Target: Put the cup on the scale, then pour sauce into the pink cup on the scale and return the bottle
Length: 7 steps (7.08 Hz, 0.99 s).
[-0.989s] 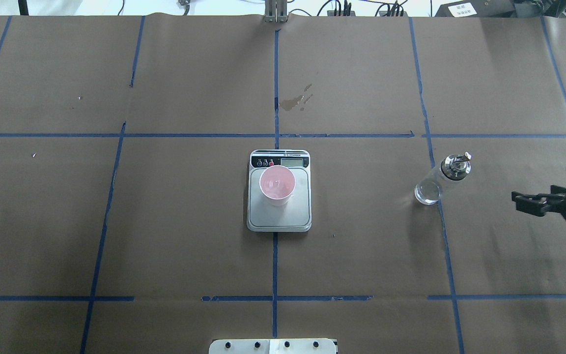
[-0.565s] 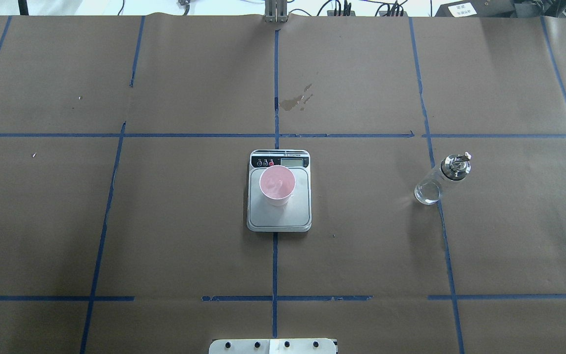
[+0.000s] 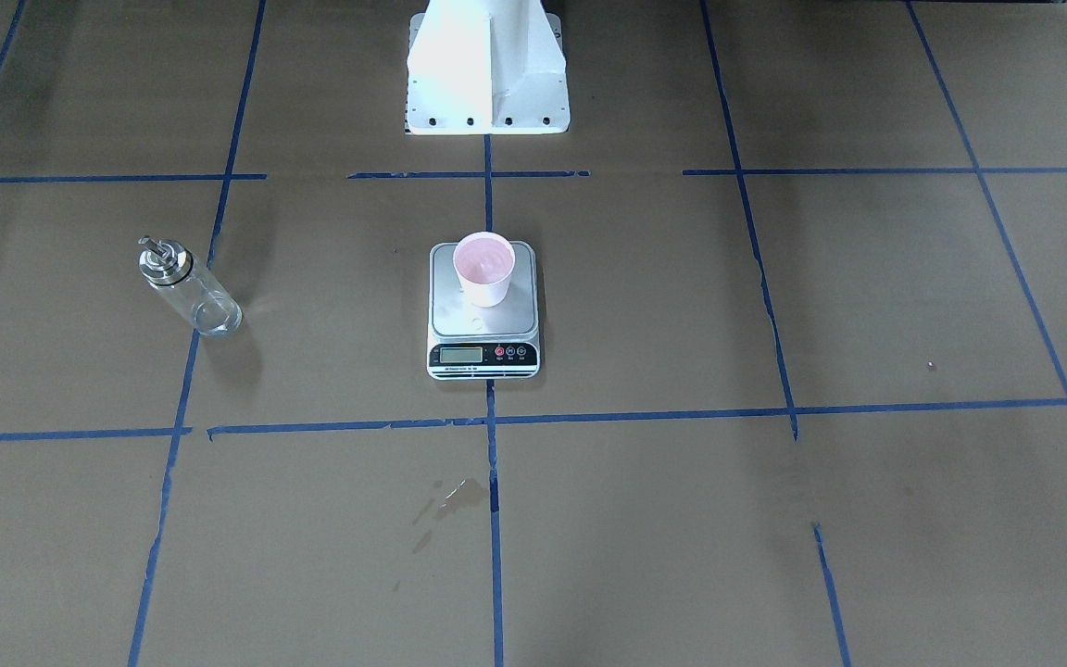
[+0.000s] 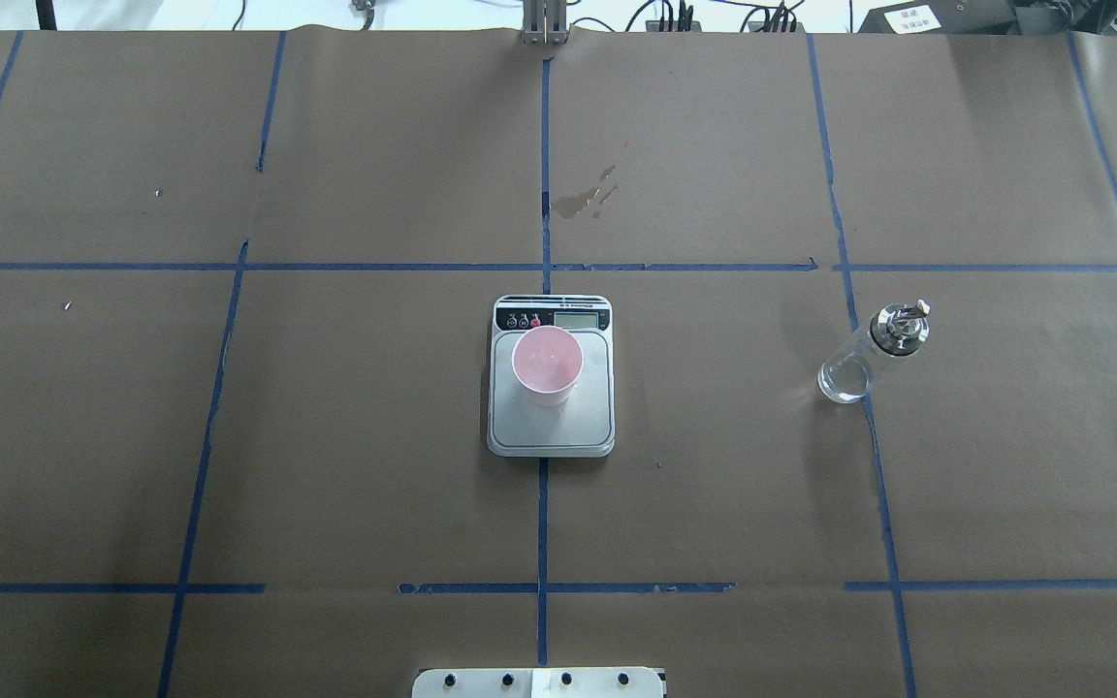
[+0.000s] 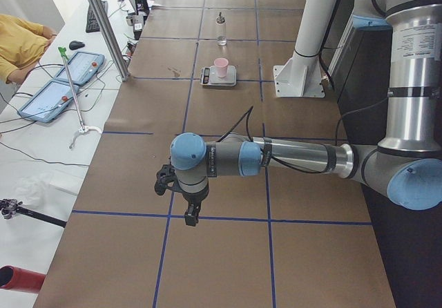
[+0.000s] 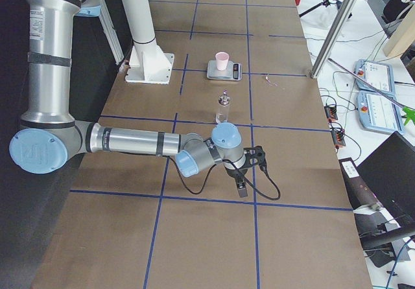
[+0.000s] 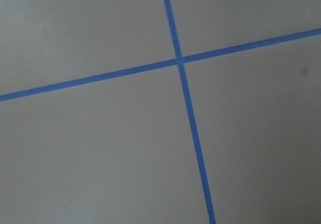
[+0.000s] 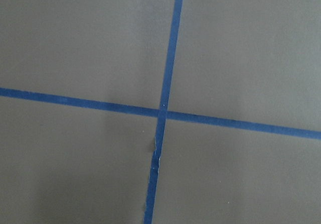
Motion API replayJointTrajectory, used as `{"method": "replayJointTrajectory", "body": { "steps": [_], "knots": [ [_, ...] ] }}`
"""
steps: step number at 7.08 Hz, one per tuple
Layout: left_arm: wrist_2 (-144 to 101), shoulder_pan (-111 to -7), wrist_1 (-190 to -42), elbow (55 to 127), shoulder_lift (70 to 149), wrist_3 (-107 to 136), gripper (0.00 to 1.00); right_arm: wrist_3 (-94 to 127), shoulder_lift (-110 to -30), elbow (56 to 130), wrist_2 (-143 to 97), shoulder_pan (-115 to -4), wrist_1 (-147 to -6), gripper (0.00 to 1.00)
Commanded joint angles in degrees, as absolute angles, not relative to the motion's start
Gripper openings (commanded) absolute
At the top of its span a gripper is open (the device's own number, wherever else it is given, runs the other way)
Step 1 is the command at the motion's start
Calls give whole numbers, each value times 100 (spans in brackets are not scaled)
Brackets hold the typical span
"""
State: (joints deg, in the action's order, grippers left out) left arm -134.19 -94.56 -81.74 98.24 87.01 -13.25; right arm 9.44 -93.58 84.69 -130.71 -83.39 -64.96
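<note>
Both task things sit released, as if the pour is done: the cup (image 4: 547,364) stands on the scale (image 4: 551,431), near its display, and the bottle (image 4: 864,359) stands upright well to the scale's right (robot's own). The right gripper (image 6: 241,188) has left the overhead view since a second ago. Whether it or the left gripper (image 5: 188,217) is open, I cannot tell.

Nothing here can be read. The scale (image 3: 487,324) has a small LCD (image 3: 460,354) and fine print on its black front strip, both too small to make out. A white label (image 4: 910,16) on a black box (image 4: 951,21) past the tabletop's (image 4: 326,436) far right edge is also illegible.
</note>
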Motion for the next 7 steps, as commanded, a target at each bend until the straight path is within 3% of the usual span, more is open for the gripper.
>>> {"method": "replayJointTrajectory", "body": {
  "steps": [1,7],
  "knots": [
    [-13823,-9545,-8147,9765,8657,-1336,100,862,-9430,8209,-13552,-8594,-6348,100],
    [-13799,-9536,-8903,9606,8640,-1336,100,686,-9229,8445,-13745,-8965,-6790,100]
  ]
}}
